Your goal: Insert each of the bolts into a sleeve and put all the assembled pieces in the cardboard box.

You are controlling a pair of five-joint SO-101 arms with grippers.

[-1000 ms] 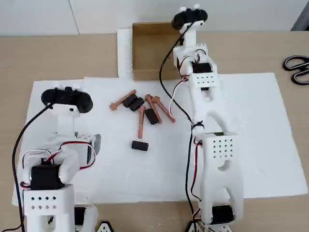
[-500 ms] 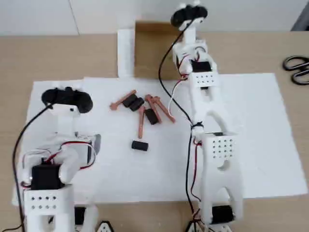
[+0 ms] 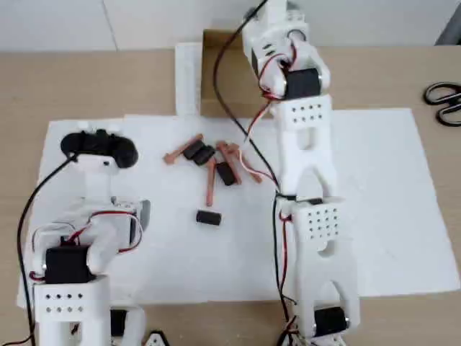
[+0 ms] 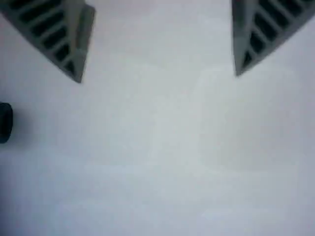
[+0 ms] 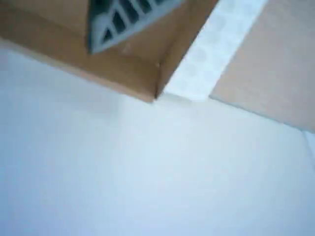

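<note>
Several copper bolts and black sleeves lie in a loose heap on the white sheet, and no bolt has a sleeve on its shaft. A lone sleeve lies nearer the arms, also seen as a dark sleeve. My left gripper hovers open over bare sheet beside it. The right arm stretches over the cardboard box and covers much of it. My right gripper hangs above the box's corner wall.
A white foam strip lies along the box's left side, seen as the strip. Black scissors rest on the wooden table at the far right. The sheet's right half is bare.
The right arm's wrist has lifted and swung over the box, now hiding more of it. The left arm and the parts on the sheet have not moved.
</note>
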